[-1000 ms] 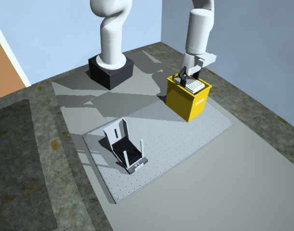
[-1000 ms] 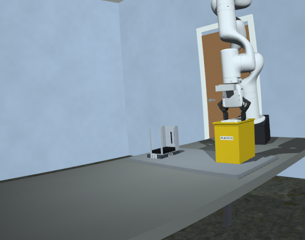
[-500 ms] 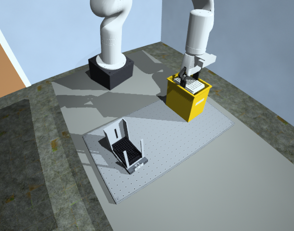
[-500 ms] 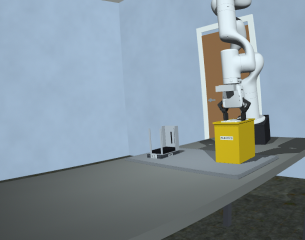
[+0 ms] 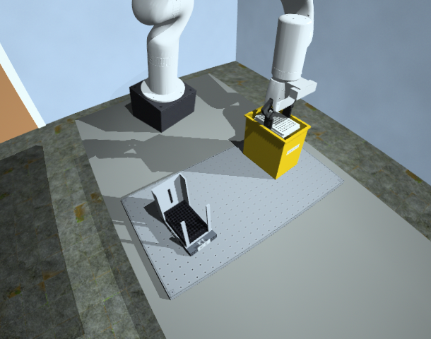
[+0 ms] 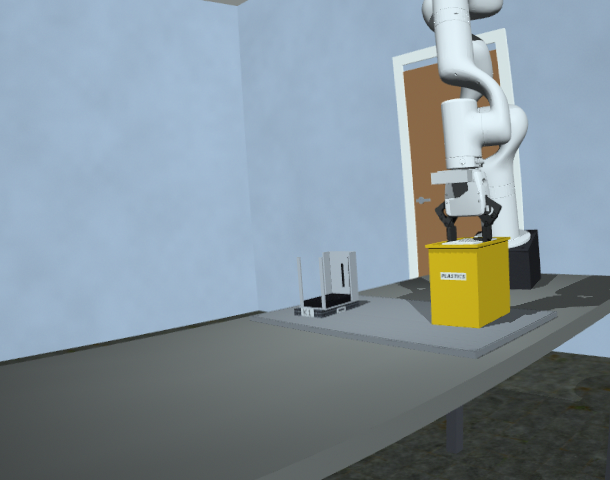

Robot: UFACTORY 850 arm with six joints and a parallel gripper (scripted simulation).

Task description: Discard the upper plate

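Over on the left of the perforated grey board [image 5: 244, 204], stack rack K1 [image 5: 180, 189] standing upright, white back panel and thin corner posts rising above a dark base with a small K1 label at the front. Down inside it, the lower plate [image 5: 186, 220], black, lying flat on the rack floor, nothing stacked above it. Behind, on the grey table [image 5: 318, 273], the arm's black pedestal [image 5: 138, 104] with the white column climbing out of frame. Moving right along the board: plastics bin W1 [image 5: 270, 151], yellow, upright, standing square on the far right end of the board, PLASTICS label [image 6: 452, 276] readable on its near face in the exterior view. Right at its mouth, the upper 96-well plate [image 5: 284, 126], white, level, sitting at about rim height — top face and well grid plain to see from above, only a thin white sliver showing over the rim from the side. Clamped on it from above, the gripper [image 6: 467, 227], pointing straight down, black fingers [image 6: 449, 223] spread wide across the plate and pinching its two opposite edges, fingertips reaching down to the bin's rim. Bin and rack well apart on the board. At far right in the exterior view, a brown door [image 6: 421, 155] behind the arm.
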